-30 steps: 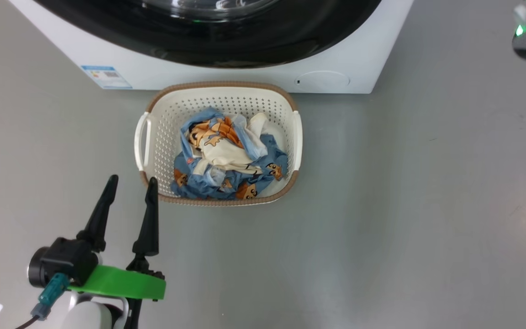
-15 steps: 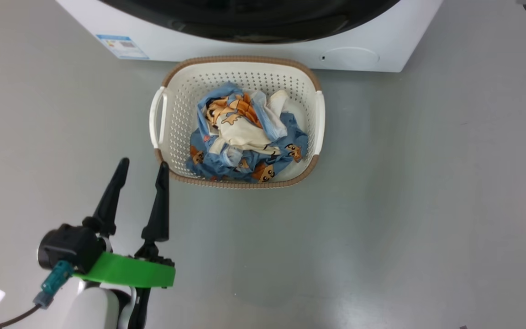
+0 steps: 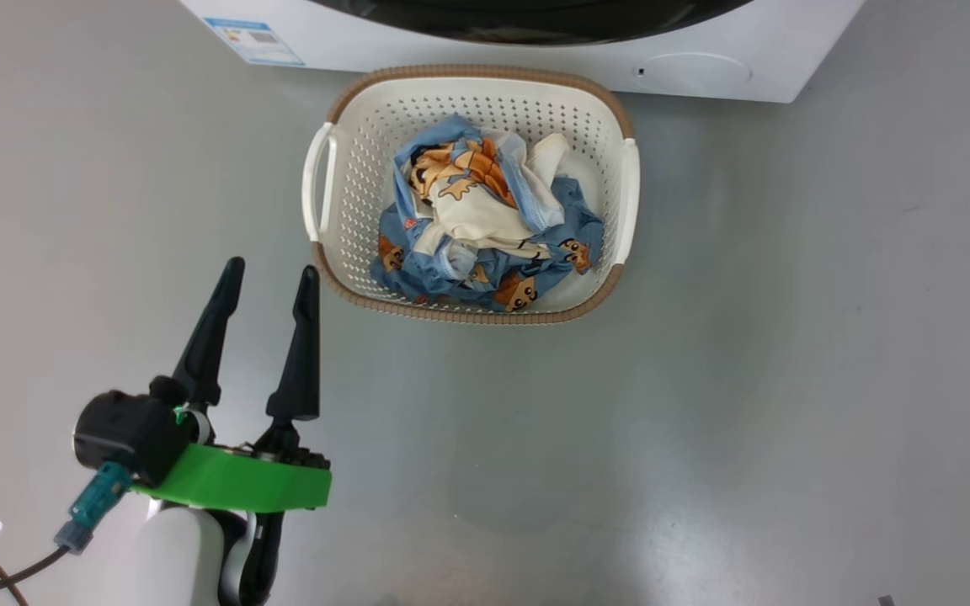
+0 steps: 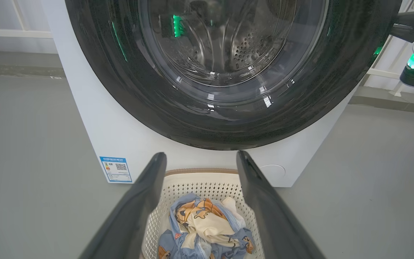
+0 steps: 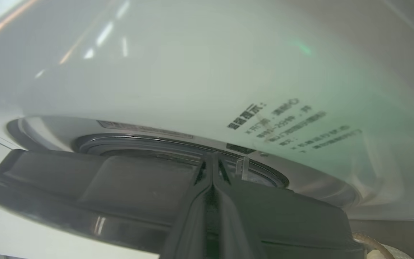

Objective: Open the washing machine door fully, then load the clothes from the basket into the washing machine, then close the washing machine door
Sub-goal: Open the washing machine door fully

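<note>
While left end effector (image 3: 273, 267) hovers released, basket (image 3: 468, 316) of clothes (image 3: 485, 227) just ahead-right, right end effector (image 5: 212, 158) clenched.

Laundry area, washing machine (image 4: 110, 136), grey floor (image 3: 704, 379)

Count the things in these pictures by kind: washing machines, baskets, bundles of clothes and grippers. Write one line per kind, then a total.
Washing machine: 1
Basket: 1
Bundle of clothes: 1
Grippers: 2, the left gripper and the right gripper
Total: 5
</note>
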Controlling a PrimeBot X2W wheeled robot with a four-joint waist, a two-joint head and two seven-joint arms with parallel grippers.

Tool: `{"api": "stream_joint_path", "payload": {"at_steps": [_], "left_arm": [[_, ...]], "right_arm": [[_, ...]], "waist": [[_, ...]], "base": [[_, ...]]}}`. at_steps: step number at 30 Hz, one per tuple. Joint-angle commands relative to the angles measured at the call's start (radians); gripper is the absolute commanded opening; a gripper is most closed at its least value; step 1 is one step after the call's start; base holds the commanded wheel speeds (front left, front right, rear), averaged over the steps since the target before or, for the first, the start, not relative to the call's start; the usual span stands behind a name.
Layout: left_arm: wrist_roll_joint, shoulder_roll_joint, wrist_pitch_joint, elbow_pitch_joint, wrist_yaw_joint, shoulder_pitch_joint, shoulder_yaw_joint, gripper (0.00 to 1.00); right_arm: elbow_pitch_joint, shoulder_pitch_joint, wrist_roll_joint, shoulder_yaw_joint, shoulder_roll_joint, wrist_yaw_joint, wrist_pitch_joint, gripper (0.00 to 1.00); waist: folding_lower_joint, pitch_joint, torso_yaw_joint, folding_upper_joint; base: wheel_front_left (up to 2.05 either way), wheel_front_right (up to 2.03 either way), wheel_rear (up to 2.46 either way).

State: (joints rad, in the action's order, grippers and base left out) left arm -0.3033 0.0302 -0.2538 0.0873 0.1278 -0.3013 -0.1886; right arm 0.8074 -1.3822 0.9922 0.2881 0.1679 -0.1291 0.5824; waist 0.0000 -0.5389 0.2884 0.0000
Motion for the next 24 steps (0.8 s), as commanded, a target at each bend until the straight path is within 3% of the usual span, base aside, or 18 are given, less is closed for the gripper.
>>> {"api": "stream_joint_path", "payload": {"at_steps": [1, 10, 24], "left_arm": [[-0.007, 0.02, -0.008, -0.027, 0.003, -0.007, 0.029, 1.0], [-0.017, 0.02, -0.008, -0.026, 0.003, -0.008, 0.032, 1.0], [-0.02, 0.02, -0.008, -0.038, 0.003, -0.006, 0.041, 1.0]], "right_arm": [[-0.025, -0.034, -0.016, -0.004, -0.029, -0.002, 0.011, 0.0], [-0.03, -0.042, -0.051, 0.004, -0.045, -0.002, 0.061, 0.0], [-0.191, 0.089, -0.015, -0.014, -0.062, -0.002, 0.305, 0.0]], "waist": [[0.0, -0.004, 0.009, 0.0], [0.0, -0.01, 0.027, 0.0], [0.0, 0.011, 0.012, 0.0]], "base": [[0.0, 0.0, 0.0], [0.0, 0.0, 0.0], [0.0, 0.0, 0.0]]}}
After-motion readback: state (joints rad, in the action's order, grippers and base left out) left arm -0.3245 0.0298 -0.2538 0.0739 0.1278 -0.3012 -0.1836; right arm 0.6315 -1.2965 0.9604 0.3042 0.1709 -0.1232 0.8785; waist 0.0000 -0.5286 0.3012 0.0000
